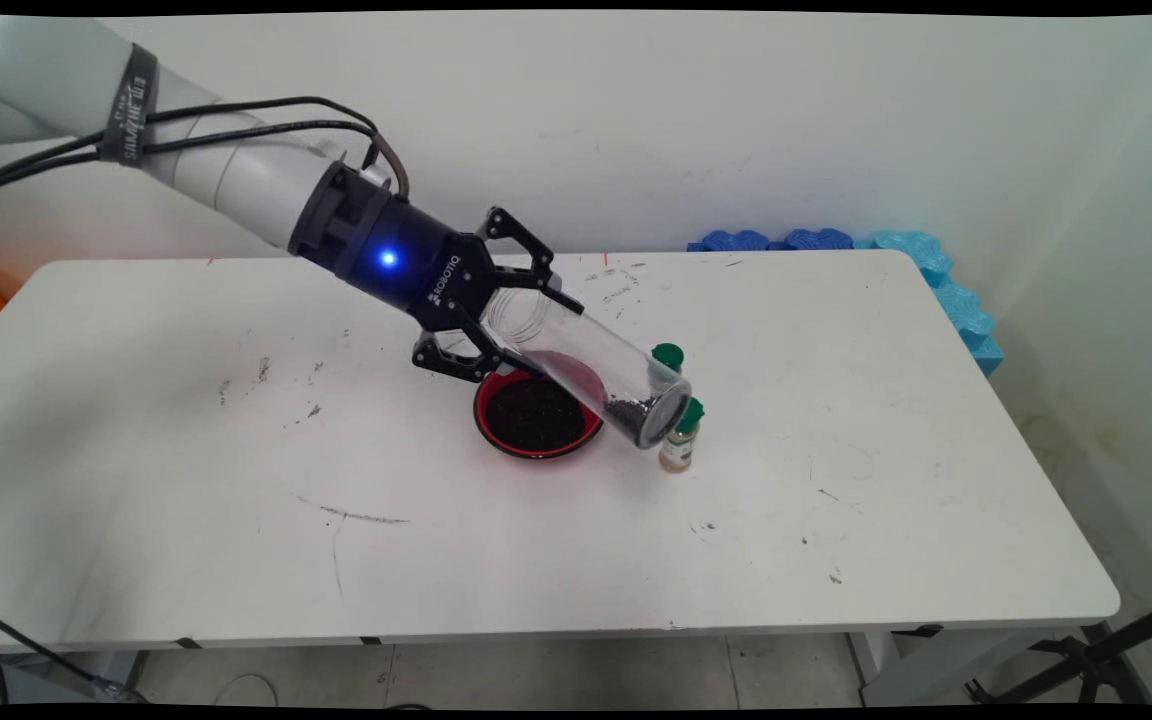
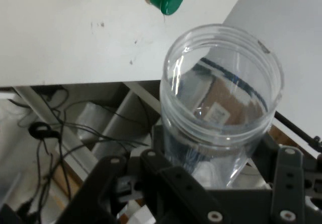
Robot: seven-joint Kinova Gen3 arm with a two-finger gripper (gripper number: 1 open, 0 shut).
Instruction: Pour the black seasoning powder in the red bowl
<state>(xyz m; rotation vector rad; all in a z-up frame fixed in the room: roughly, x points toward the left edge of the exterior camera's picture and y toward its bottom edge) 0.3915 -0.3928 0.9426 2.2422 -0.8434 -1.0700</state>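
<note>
Clear plastic jar (image 1: 586,365) held tilted above the desk (image 1: 836,480); long axis runs from upper left down to lower right in the main view, closed base lowest, open threaded mouth toward the arm. Dark grains sit in the low end. Gripper (image 1: 496,325) fingers clamped on the jar near its mouth, one each side. Directly below: red bowl (image 1: 536,415) of dark grains. Two small green-capped bottles (image 1: 681,440) stand just beside the jar's base.
</note>
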